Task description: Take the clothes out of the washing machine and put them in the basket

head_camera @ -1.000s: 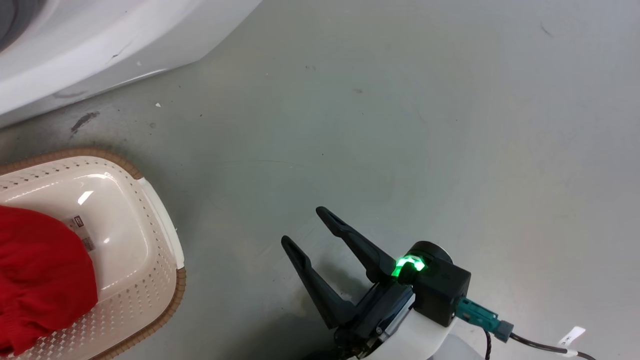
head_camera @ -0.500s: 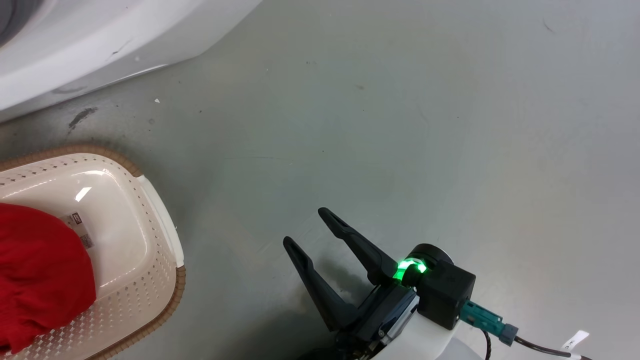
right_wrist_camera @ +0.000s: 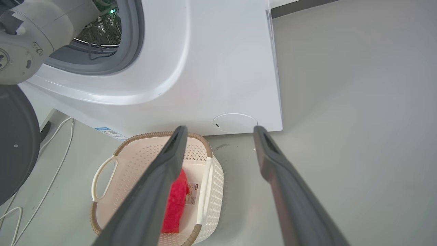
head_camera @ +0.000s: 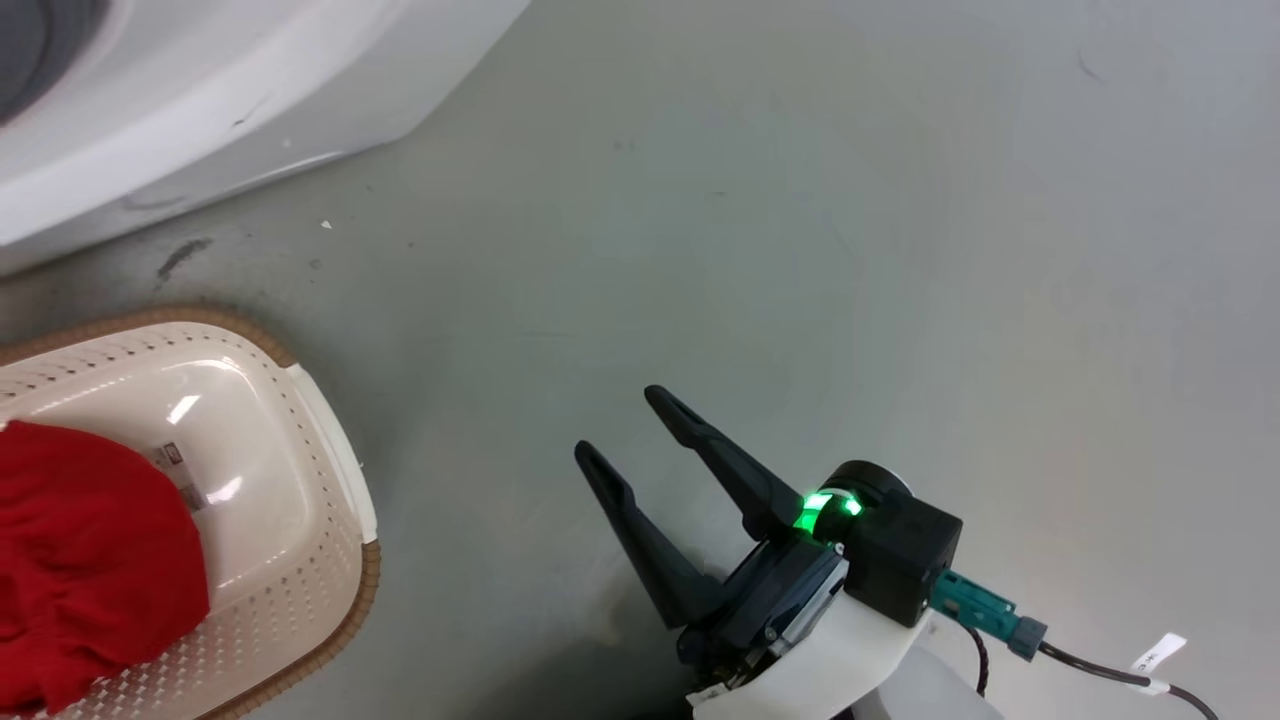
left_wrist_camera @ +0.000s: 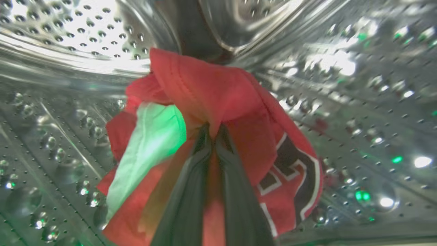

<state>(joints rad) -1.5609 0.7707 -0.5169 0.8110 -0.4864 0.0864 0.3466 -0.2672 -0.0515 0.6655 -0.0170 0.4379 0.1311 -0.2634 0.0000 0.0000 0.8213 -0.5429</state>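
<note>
Inside the perforated steel drum of the washing machine (left_wrist_camera: 51, 37), my left gripper (left_wrist_camera: 212, 131) is shut on a red garment (left_wrist_camera: 235, 106) with white trim and a black-and-white print. The washing machine (right_wrist_camera: 211, 68) is white with a grey door ring, and the left arm reaches into its opening. In front of it, the cream basket (head_camera: 300, 420) (right_wrist_camera: 133, 160) with a brown rim sits on the floor, with a plain red garment (head_camera: 90, 560) (right_wrist_camera: 175, 201) lying in it. My right gripper (head_camera: 620, 425) (right_wrist_camera: 218, 130) hangs open and empty above the floor, to the right of the basket.
Grey floor (head_camera: 850, 250) spreads to the right of the machine and the basket. The dark round door (right_wrist_camera: 15, 143) hangs open at the left, with white cables (right_wrist_camera: 58, 150) lying on the floor beside it.
The head view has shifted a little, up and to the left. My right gripper stays open and looks tilted slightly more upright.
</note>
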